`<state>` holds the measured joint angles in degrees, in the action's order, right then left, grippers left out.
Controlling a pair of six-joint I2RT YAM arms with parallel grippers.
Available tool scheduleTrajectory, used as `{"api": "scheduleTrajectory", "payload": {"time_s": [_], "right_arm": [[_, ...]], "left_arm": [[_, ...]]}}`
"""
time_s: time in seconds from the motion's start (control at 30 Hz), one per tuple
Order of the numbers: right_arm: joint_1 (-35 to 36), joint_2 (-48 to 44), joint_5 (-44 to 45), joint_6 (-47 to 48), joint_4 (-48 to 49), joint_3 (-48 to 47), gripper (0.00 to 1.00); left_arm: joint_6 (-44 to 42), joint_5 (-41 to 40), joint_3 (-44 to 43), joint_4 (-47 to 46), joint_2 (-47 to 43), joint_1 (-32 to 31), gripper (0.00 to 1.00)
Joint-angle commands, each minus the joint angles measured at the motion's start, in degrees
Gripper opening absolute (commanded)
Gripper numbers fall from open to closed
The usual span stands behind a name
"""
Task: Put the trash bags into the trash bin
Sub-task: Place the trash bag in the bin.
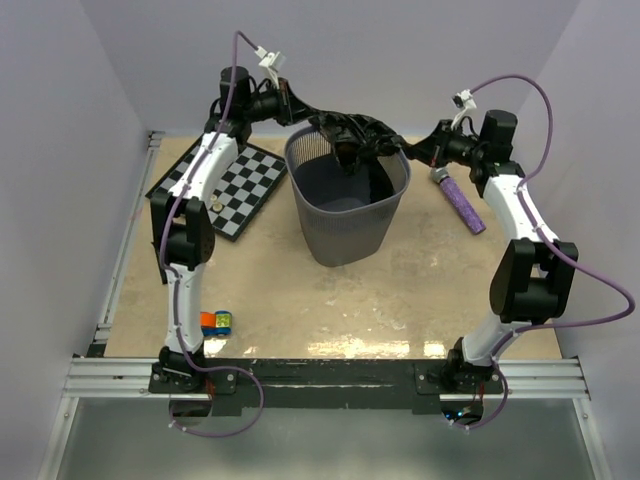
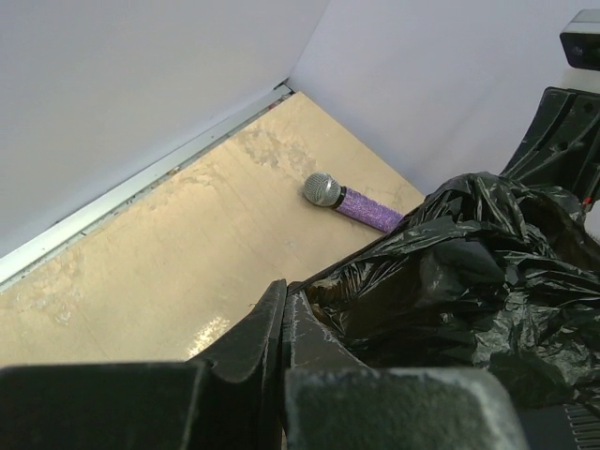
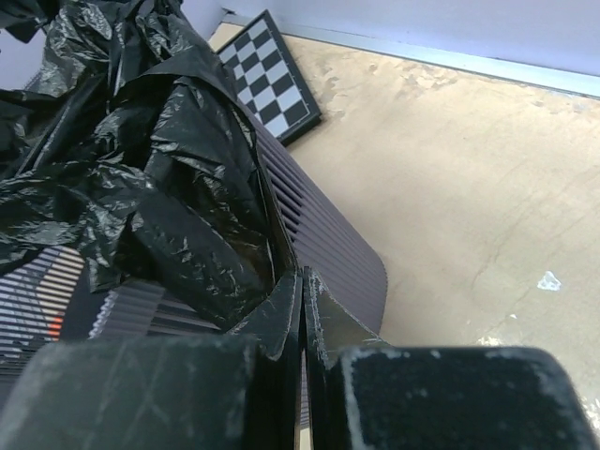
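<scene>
Toward the far side, the trash bin [image 1: 345,225] stands on the surface [image 1: 270,290], mouth open. Over its far rim hangs the trash bag [image 1: 357,132], bunched and stretched between the arms; the left tool [image 2: 284,314] and the right tool [image 3: 302,295] are each pinched shut on a fold of it. I'd say bring the bundle nearer, over the mouth's middle, lower it inside, then release together so nothing drapes outside.

Plain pale-lilac walls [image 1: 400,50] on three sides of a scuffed beige tabletop [image 1: 280,290], soft glare near its front edge.
</scene>
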<state>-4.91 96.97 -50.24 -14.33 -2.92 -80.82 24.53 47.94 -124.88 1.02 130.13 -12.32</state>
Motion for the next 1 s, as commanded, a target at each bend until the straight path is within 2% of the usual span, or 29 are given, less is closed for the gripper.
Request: {"api": "scheduleTrajectory", "payload": {"time_s": [0.0, 0.1, 0.23, 0.33, 0.43, 0.53, 0.63, 0.7, 0.8, 0.87, 0.97], "right_arm": [[0.0, -0.9, 1.5, 1.3, -1.1, -1.2, 0.00], [0.6, -1.4, 4.3, 2.8, -3.0, 0.6, 0.00], [0.6, -2.7, 5.1, 4.0, -4.0, 3.6, 0.00], [0.6, -4.0, 6.0, 4.1, -4.1, 5.3, 0.00], [0.6, -5.2, 5.9, 5.3, -4.7, 4.4, 0.16], [0.4, -6.9, 6.7, 10.3, -8.0, -1.6, 0.38], [-0.4, -8.0, 5.7, 17.5, -11.3, -9.1, 0.53], [-0.6, -8.5, 1.2, 24.9, -15.0, -13.3, 0.59], [0.0, -8.9, -10.0, 34.9, -21.1, -19.1, 0.66], [2.9, -9.3, -10.5, 36.2, -20.9, -20.4, 0.72], [10.1, -8.6, -6.8, 44.0, -24.8, -23.1, 0.79]], "left_arm": [[-1.8, -0.5, 1.2, 2.5, -4.8, 5.3, 0.00], [-1.7, 2.8, 5.7, 4.8, -5.8, 6.2, 0.00], [-4.8, 2.5, 15.7, 1.3, -10.7, 6.6, 0.00], [-7.0, 3.9, 18.2, 1.7, -11.2, 6.6, 0.00], [-8.2, 4.6, 20.9, -0.1, -12.8, 6.6, 0.00], [-9.3, 3.0, 25.0, -8.2, -16.6, 6.6, 0.00], [-10.5, 2.3, 27.8, -11.3, -18.8, 6.6, 0.00], [-10.2, 2.5, 28.7, -12.8, -19.3, 6.6, 0.00], [-9.2, 3.3, 29.9, -15.2, -20.0, 6.6, 0.00], [-8.8, 3.7, 30.0, -16.0, -20.1, 6.6, 0.00], [-8.6, 3.8, 30.1, -16.2, -20.3, 6.6, 0.00]]}}
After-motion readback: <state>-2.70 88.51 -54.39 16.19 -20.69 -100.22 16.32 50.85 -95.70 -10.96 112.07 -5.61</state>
